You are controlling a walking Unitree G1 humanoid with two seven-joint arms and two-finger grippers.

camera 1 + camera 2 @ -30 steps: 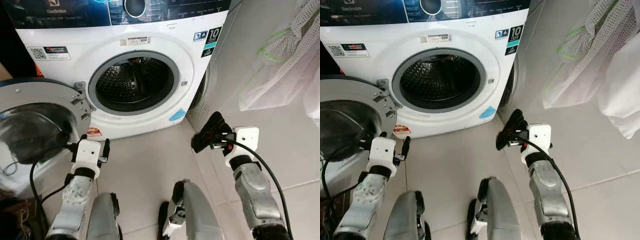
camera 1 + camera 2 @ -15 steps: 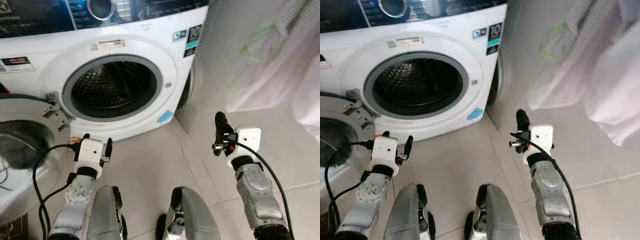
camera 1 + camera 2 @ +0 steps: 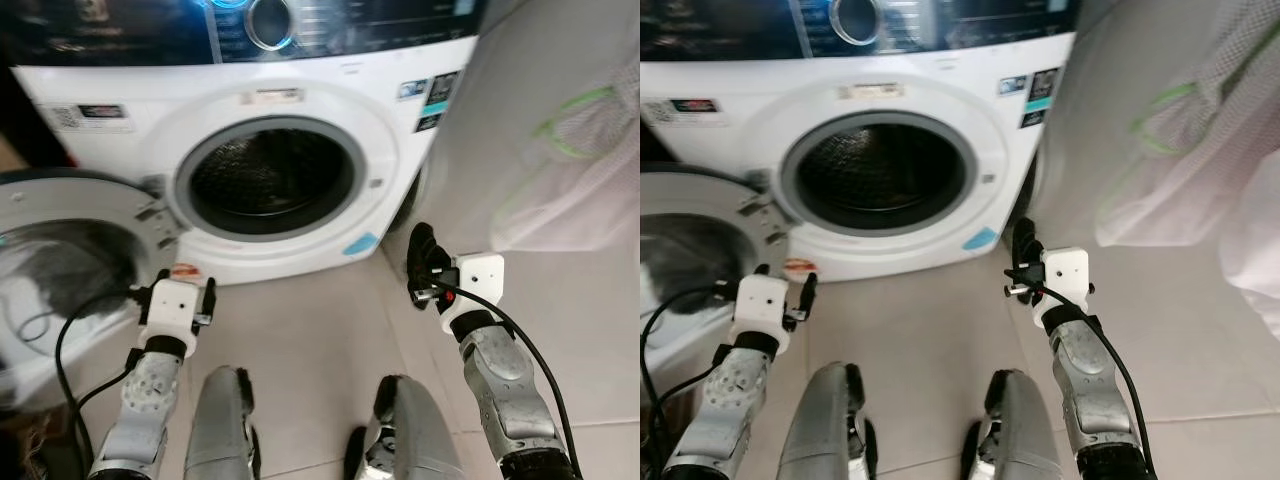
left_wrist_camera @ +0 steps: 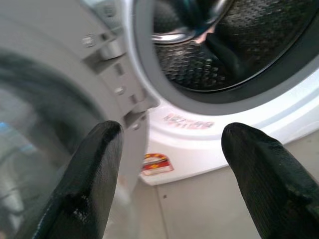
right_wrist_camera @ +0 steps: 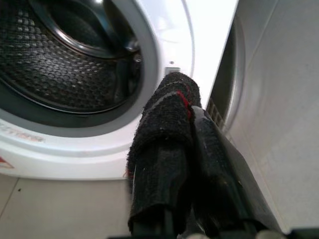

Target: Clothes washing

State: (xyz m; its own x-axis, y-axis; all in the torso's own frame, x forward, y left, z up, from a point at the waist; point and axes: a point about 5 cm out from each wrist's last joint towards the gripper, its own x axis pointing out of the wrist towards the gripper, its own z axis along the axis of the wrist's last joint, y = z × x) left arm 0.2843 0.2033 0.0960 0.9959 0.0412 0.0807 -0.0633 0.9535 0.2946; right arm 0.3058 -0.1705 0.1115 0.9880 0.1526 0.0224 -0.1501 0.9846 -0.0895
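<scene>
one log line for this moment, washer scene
washer: door open, drum looks empty | left tool: open, by door | right tool: shut on dark cloth, right of drum opening | mesh bag hanging right

Edges and blur around the washer

The washing machine (image 3: 300, 130) loses its top at the frame's upper edge, its panel text too blurred to read. The open door (image 3: 60, 260) runs off the left edge. The mesh bag (image 3: 1200, 140) at upper right is cut off.
</scene>
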